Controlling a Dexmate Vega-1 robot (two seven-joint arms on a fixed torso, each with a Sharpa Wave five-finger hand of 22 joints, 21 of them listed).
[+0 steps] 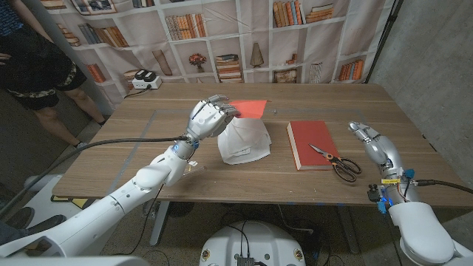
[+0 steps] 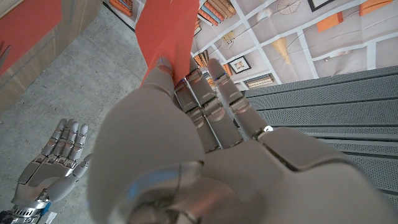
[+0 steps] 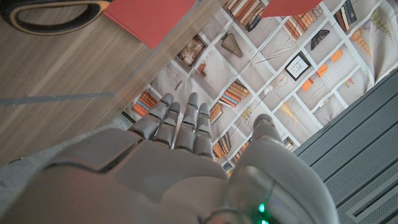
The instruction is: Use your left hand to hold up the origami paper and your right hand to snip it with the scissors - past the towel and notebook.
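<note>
Already the origami paper is pinched by the left hand and lifted just beyond the towel, its free edge pointing away from the towel toward the right. The paper's long axis cannot be told. The right hand is held empty, fingers loosely apart, right of the notebook. Next, the scissors, lying blades-first across the notebook's near corner, are to be grasped by the handles.

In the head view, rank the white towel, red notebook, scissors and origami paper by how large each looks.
1. Red notebook and white towel: close in apparent area, too close to rank.
2. Scissors, lying partly on the notebook.
3. Origami paper, pinched by the left hand; part of it is hidden, so this place is unsure.
</note>
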